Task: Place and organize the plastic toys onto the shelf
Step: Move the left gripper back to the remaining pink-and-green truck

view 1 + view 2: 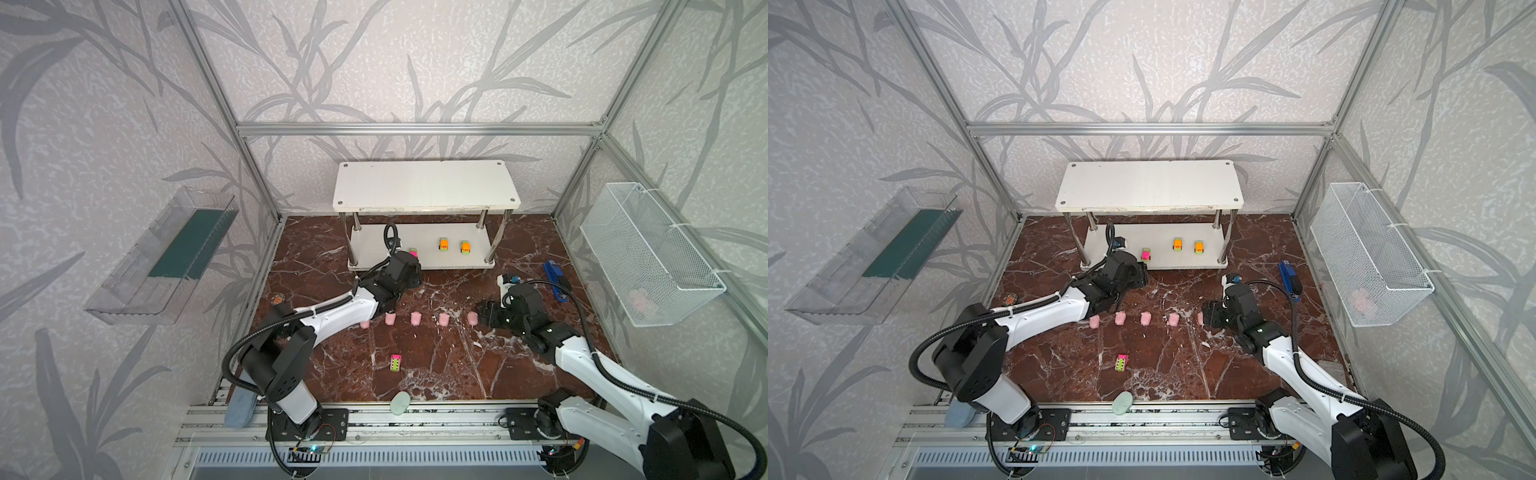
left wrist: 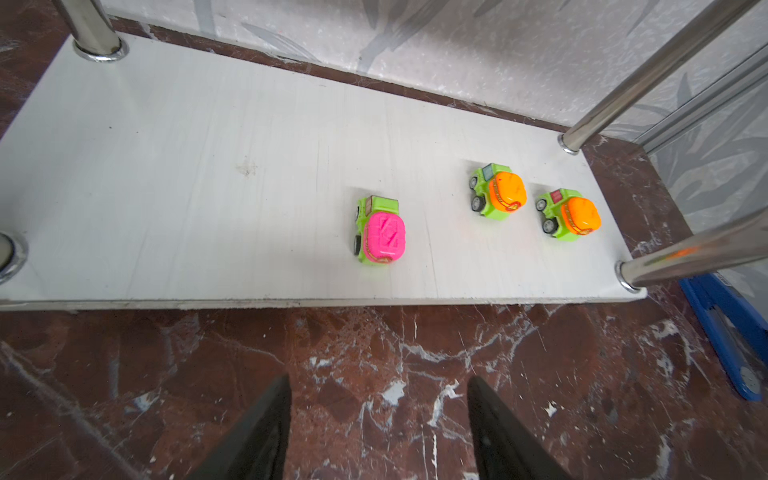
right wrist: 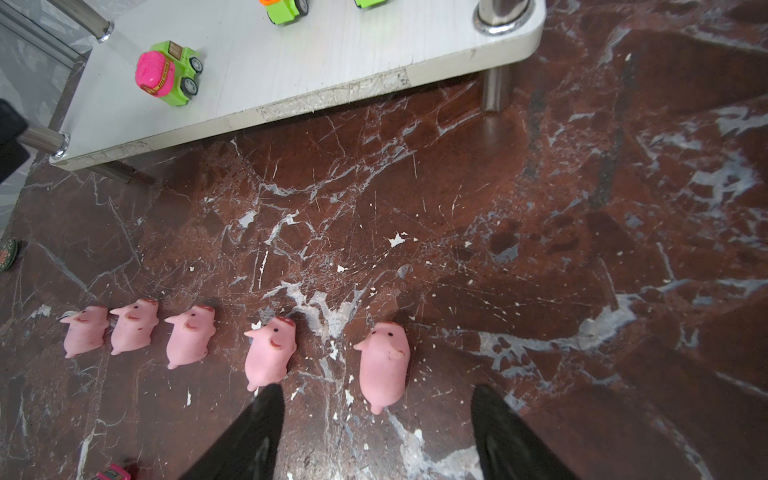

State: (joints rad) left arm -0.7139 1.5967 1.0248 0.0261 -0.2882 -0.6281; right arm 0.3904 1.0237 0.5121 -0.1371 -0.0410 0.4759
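Note:
The white two-tier shelf [image 1: 426,187] stands at the back. Its lower board [image 2: 208,166] carries a pink toy car [image 2: 382,237] and two orange ones [image 2: 498,195] [image 2: 569,214]. My left gripper [image 2: 378,384] hangs open and empty over the floor just in front of that board. Another pink car [image 1: 395,362] lies on the floor nearer the front. Several pink pigs stand in a row [image 3: 191,334]. The rightmost pig [image 3: 384,365] lies just ahead of my open right gripper [image 3: 376,392], its rear end level with the fingertips and untouched.
A blue stapler-like object [image 1: 555,280] lies right of the shelf. A mint-green oval [image 1: 400,404] sits at the front floor edge. A wire basket [image 1: 648,253] hangs on the right wall and a clear tray [image 1: 162,257] on the left. A small dark round item [image 1: 278,297] lies at far left.

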